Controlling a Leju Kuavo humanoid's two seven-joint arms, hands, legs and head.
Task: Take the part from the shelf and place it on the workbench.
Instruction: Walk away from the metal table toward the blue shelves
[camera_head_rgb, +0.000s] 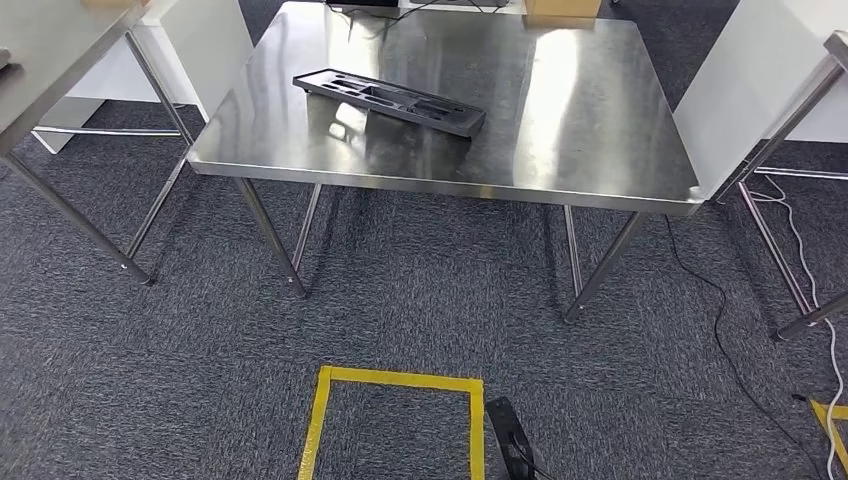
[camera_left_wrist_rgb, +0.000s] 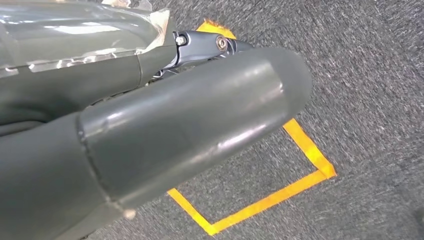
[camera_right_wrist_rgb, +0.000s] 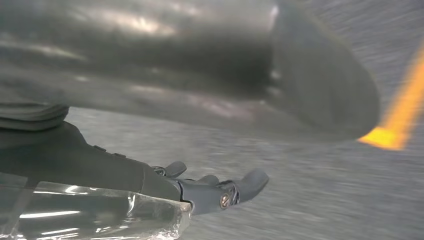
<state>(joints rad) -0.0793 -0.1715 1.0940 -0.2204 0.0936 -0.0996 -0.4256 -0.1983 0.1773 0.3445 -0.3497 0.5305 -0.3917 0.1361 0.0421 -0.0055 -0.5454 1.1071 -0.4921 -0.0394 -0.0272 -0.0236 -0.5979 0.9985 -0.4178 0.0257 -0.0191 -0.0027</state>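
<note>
Steel workbench (camera_head_rgb: 560, 120) fills the upper half of the head view, standing on grey carpet (camera_head_rgb: 400, 300). The part (camera_head_rgb: 390, 101), a long dark tray-like piece with moulded recesses, lies flat on the workbench, towards its left half, set at a slant to the near edge and well back from it. Nothing touches it.

Yellow tape square (camera_head_rgb: 395, 415) on the carpet, nearer the camera than the workbench and apart from its legs. Small dark object (camera_head_rgb: 510, 440) just beside the square's right side. Black cable (camera_head_rgb: 715, 300) trails over the carpet past the workbench's right front leg. 2nd steel table (camera_head_rgb: 50, 60) to the left of the workbench; white panel (camera_head_rgb: 745, 110) at its right.

Left hand (camera_left_wrist_rgb: 200, 47), wrist view: thick grey thumb across the frame, dark fingers mostly hidden behind it; cannot tell how they lie. Carpet and tape beneath.

Right hand (camera_right_wrist_rgb: 210, 187), wrist view, blurred: dark fingers (camera_right_wrist_rgb: 252, 182) stretched out, slightly apart, holding nothing. Carpet beneath.
</note>
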